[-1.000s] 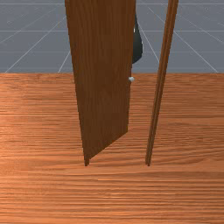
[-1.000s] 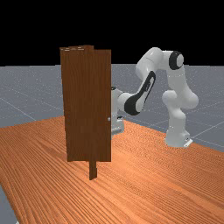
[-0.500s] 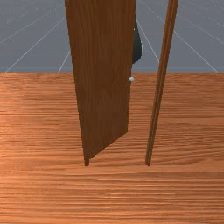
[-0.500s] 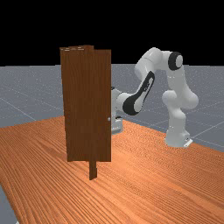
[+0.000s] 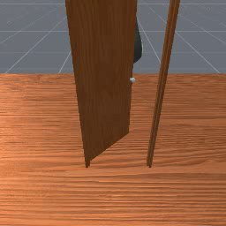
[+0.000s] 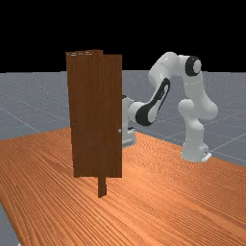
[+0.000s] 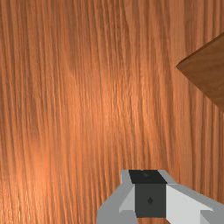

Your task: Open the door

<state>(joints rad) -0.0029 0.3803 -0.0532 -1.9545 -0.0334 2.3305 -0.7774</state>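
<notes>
Standing ajar, long axis upright: door [image 5: 103, 66], knob [image 5: 132, 80] edge angled back toward the arm [image 6: 168, 60]. Bench [image 5: 113, 194] below; grey gridded floor [image 6: 230, 91] beyond. Frame post [image 5: 161, 84] apart from the door's knob edge. Gripper [image 6: 129, 141] behind the door's edge, far view, partly hidden; can't tell wide or narrow.

wooden table [image 6: 178, 206], grey lined floor [image 6: 33, 103], black backdrop [image 6: 38, 29]
</notes>
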